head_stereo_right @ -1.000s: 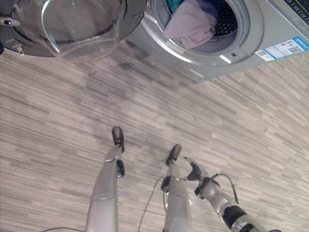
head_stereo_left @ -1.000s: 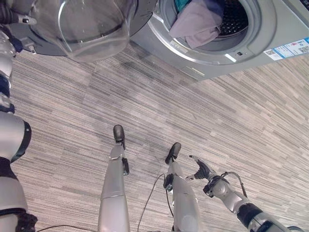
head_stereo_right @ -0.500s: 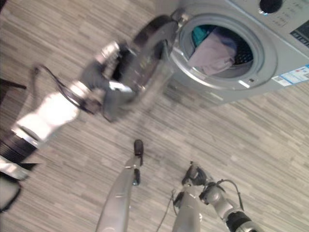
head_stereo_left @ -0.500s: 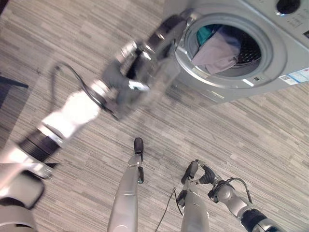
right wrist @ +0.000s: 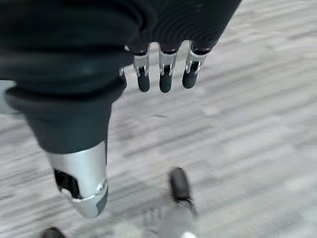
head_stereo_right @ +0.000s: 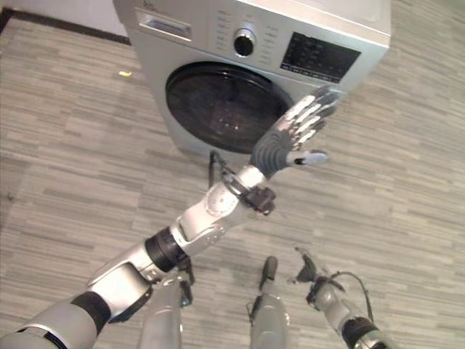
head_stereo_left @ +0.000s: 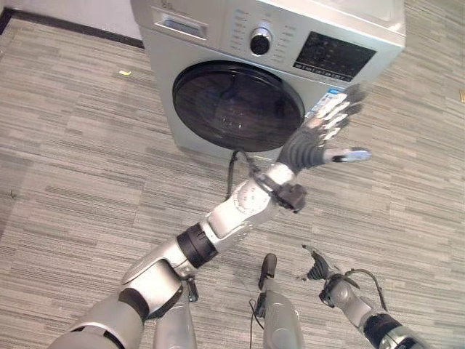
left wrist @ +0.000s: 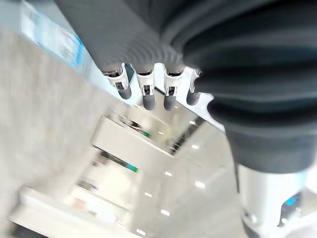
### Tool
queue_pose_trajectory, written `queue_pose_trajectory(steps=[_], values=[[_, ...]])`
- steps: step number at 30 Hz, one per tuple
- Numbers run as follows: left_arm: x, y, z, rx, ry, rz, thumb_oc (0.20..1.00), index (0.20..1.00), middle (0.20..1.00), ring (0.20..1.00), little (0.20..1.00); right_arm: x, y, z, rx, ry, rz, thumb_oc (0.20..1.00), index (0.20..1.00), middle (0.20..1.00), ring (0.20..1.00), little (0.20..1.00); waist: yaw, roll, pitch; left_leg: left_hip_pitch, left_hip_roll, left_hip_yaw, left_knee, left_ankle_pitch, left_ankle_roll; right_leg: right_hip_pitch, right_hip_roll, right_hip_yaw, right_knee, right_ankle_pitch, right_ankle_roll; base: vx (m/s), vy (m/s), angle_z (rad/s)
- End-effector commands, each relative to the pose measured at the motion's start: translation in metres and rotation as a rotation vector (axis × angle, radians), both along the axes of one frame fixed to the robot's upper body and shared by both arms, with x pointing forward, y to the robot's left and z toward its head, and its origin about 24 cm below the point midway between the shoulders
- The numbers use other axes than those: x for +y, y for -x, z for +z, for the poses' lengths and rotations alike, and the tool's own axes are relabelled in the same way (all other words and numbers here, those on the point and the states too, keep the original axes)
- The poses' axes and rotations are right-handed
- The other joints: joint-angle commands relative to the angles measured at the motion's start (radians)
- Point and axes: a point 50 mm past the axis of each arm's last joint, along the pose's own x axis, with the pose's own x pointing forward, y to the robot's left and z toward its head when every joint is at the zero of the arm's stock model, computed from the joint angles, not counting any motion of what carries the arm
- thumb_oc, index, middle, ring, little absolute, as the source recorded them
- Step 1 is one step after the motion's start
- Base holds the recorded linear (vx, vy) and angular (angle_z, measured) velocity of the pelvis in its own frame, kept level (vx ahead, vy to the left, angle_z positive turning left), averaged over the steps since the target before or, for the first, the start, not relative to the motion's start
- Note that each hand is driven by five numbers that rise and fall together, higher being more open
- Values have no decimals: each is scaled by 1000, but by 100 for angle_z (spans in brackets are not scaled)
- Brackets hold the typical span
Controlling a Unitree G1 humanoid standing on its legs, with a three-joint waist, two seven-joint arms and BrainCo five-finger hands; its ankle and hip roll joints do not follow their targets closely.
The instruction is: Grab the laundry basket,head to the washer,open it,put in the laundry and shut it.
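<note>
Washer [head_stereo_left: 218, 51] fills upper centre of frame, silver, on striped floor [head_stereo_left: 73, 160]. Round dark glass door [head_stereo_left: 236, 105] looks shut; laundry behind it not discernible. Door: rigid, hinged, smooth glass; you'd take it at its rim. Left hand [head_stereo_left: 323, 134] raised at centre right, just off door's edge, fingers spread, holding nothing. Right hand [head_stereo_left: 314, 267] low, bottom right, fingers relaxed, empty.

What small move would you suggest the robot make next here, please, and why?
Probably lower the left hand away from the washer. The round door looks shut against the front, with no laundry showing at it, and that hand is open, raised beside the door. The right hand hangs low over the floor, open and empty.
</note>
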Motion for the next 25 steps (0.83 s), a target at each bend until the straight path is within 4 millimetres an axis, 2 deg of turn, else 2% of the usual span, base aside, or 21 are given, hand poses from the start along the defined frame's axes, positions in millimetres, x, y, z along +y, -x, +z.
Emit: queue_pose_trajectory(steps=[1,3,6,8,10,11,12,14,15,16,18,19,22,23,24,25], values=[[34,9,9,-111,40,-2,1000,1000,1000,1000,1000,-12,8,3,1,-6,-2,1000,1000,1000,1000,1000,54,35,36,12,49,-81,4,-74,-64,65,-62,-62,9,-55,19,-6,-78,-8],[50,9,-14,-37,13,24,1000,1000,1000,1000,1000,-4,16,-6,36,-40,-7,1000,1000,1000,1000,1000,65,41,33,29,50,-79,-7,-69,-66,77,-58,-58,7,-62,13,-16,-76,-3],[89,11,-56,70,-58,153,1000,1000,1000,1000,1000,10,26,-16,81,-96,-2,1000,1000,1000,1000,1000,96,50,27,72,51,-84,-34,-57,-72,111,-49,-56,0,-76,8,-15,-82,2],[122,19,-88,124,-161,265,1000,1000,1000,1000,1000,18,35,-26,130,-131,-7,1000,1000,1000,1000,1000,121,59,15,114,52,-91,-63,-43,-77,147,-40,-61,-5,-89,2,25,-109,6],[156,31,-129,256,-266,378,1000,1000,1000,1000,1000,19,41,-31,155,-156,-24,1000,1000,1000,1000,1000,144,67,-6,157,48,-96,-96,-31,-78,179,-33,-67,-8,-96,2,28,-86,27],[157,32,-129,257,-266,379,1000,1000,1000,1000,1000,20,42,-31,157,-156,-22,1000,1000,1000,1000,1000,143,67,-6,161,47,-96,-100,-29,-78,182,-33,-68,-9,-96,2,21,-86,27],[182,47,-160,358,-376,439,1000,1000,1000,1000,1000,17,47,-34,179,-164,-48,1000,1000,1000,1000,1000,158,77,-26,195,47,-99,-121,-22,-78,212,-29,-76,-13,-102,1,69,-77,19],[214,74,-195,472,-519,527,1000,1000,1000,1000,1000,11,56,-40,210,-171,-103,1000,1000,1000,1000,1000,181,88,-57,250,47,-107,-146,-20,-74,260,-29,-91,-20,-108,-1,105,-102,15],[237,99,-227,632,-578,635,1000,1000,1000,1000,1000,4,65,-43,222,-178,-169,1000,1000,1000,1000,1000,199,93,-82,291,47,-114,-172,-12,-73,298,-27,-108,-22,-119,-4,69,-85,13],[236,99,-228,632,-577,635,1000,1000,1000,1000,1000,3,65,-43,222,-176,-168,1000,1000,1000,1000,1000,196,95,-80,295,47,-115,-176,-10,-74,302,-26,-110,-23,-119,-4,68,-84,17],[254,128,-261,823,-621,727,1000,1000,1000,1000,1000,-2,77,-49,256,-178,-225,1000,1000,1000,1000,1000,207,99,-108,332,47,-118,-204,-2,-75,337,-23,-125,-25,-130,-6,61,-73,20],[262,157,-291,1016,-661,796,1000,1000,1000,1000,1000,-5,89,-53,294,-173,-263,1000,1000,1000,1000,1000,212,102,-134,366,48,-118,-229,7,-79,372,-16,-141,-33,-140,-9,86,-94,38],[272,198,-317,1261,-652,914,1000,1000,1000,1000,1000,-10,116,-62,371,-169,-345,1000,1000,1000,1000,1000,217,101,-158,409,54,-130,-254,15,-87,422,4,-156,-40,-166,-20,57,-91,30],[272,207,-322,1322,-620,940,1000,1000,1000,1000,1000,-11,121,-64,389,-170,-363,1000,1000,1000,1000,1000,216,101,-164,419,54,-132,-261,17,-88,434,7,-158,-40,-172,-23,16,-52,14],[272,207,-322,1322,-620,940,1000,1000,1000,1000,1000,-11,121,-64,389,-170,-363,1000,1000,1000,1000,1000,216,101,-164,419,54,-132,-261,17,-88,434,7,-158,-40,-172,-23,36,-44,21],[275,218,-325,1381,-586,972,1000,1000,1000,1000,1000,-10,130,-67,420,-172,-385,1000,1000,1000,1000,1000,219,99,-176,431,57,-136,-268,19,-90,445,13,-159,-39,-179,-26,38,-42,28]])
